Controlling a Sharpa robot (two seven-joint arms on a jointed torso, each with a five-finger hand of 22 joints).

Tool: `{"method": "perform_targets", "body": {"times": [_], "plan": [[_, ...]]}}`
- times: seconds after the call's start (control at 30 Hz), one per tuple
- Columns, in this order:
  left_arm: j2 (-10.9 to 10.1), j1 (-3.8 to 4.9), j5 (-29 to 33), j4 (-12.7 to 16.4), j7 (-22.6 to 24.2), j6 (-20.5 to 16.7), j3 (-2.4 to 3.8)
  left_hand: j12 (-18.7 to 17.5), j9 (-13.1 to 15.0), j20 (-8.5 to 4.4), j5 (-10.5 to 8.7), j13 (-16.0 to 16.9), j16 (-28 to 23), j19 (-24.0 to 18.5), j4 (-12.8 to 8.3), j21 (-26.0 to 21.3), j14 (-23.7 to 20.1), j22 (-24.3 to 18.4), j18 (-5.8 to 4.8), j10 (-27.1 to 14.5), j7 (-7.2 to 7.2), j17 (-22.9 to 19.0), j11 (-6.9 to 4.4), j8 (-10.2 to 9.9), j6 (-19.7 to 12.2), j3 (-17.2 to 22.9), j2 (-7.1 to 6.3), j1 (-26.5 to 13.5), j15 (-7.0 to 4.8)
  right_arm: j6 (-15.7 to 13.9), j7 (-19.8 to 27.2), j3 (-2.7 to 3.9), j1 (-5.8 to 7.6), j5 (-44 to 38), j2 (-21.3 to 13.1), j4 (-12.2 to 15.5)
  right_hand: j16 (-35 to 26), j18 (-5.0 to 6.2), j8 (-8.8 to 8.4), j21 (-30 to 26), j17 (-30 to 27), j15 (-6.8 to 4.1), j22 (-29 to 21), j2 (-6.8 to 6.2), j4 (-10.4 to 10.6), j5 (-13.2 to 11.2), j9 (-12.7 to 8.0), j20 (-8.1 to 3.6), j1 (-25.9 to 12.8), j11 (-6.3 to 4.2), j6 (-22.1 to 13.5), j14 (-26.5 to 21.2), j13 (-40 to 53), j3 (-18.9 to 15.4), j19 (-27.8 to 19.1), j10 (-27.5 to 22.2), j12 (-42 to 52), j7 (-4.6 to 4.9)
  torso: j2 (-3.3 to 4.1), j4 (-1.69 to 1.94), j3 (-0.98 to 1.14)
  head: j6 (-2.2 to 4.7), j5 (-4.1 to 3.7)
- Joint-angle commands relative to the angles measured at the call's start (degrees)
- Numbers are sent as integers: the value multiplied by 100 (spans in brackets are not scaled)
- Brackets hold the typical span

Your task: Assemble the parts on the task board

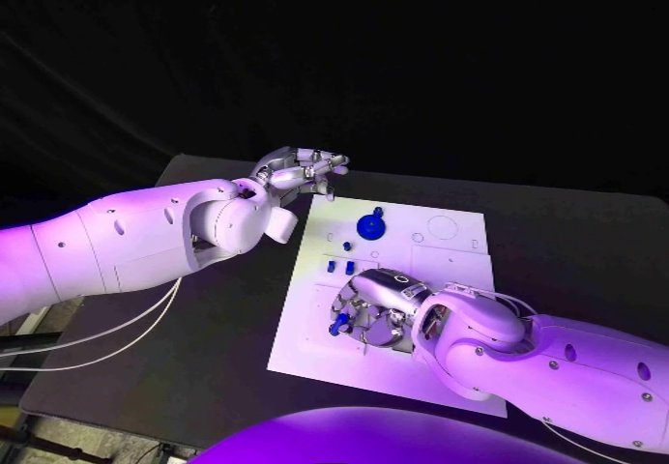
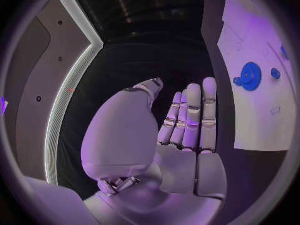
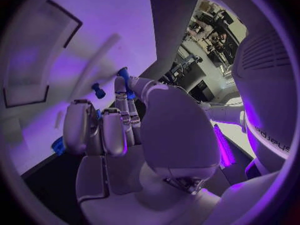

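White board [image 1: 447,253] with blue gear [image 1: 371,227], left hand [image 1: 300,174] empty, fingers apart, right hand [image 1: 374,307] pinching small blue part [image 3: 125,77]

Head cam looks down from above at the black tabletop [image 1: 182,367], task board [image 1: 314,338] mid-frame, both arms in. Left wrist cam sits close behind the left robot hand [image 2: 187,135], facing along its fingers w/ the board off to one side. Right wrist cam sits v. close behind the right robot hand [image 3: 109,130], facing the board. All three share the board.
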Motion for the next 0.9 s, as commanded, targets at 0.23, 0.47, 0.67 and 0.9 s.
{"method": "perform_targets", "body": {"times": [0.23, 0.47, 0.67, 0.9], "plan": [[6, 3, -16, 8, 17, 103, 3, 20, 5, 20, -3, 7, 26, 21, -10, -37, -34, -9, 81, -38, 4, 8, -15, 34, -41, -30, 1, 35, -8, 162, -119, -12, -26, -308, 87, -45, 4, -69, 180, -38, -27, -22, 308, 2, -28, 11, 330, 14, -95, 3, 0, 116, 1, 16, -44, 3, -36, 12, 2, -1, 0, 9, 4], [0, 3, -16, 12, 8, 107, 3, 26, 8, 21, -3, 7, 26, 23, -7, -40, -37, -11, 81, -47, 6, 8, -13, 37, -44, -42, 4, 40, -7, 247, -182, -21, -37, -467, 147, -52, 2, -65, 157, -69, -35, -1, 299, -113, -79, 5, 352, 29, -244, 31, -95, 112, -5, 23, -61, -59, -45, 48, 3, -2, 0, 9, 5], [-1, 3, -17, 11, 2, 109, 3, 26, 8, 21, -3, 7, 26, 23, -6, -40, -37, -11, 81, -47, 6, 8, -13, 38, -45, -42, 5, 40, -7, 302, -166, -33, -41, -504, 173, -46, -1, -56, -70, -121, -69, 39, 285, -419, -82, -13, 284, 69, -557, 71, -517, 103, 11, -127, -82, -123, -31, 94, -2, -1, 0, 6, 6], [-6, 3, -18, 10, 0, 118, 3, 29, 10, 21, -3, 7, 26, 23, -5, -43, -39, -12, 80, -52, 6, 8, -13, 40, -46, -49, 6, 44, -6, -54, -164, -38, -42, -513, 110, 3, 2, -49, -460, -164, -82, -29, 287, -515, -81, -1, 139, 22, -706, -11, -1309, 103, 85, -678, -75, -130, -15, 38, -2, -4, 1, 19, 1]]}}
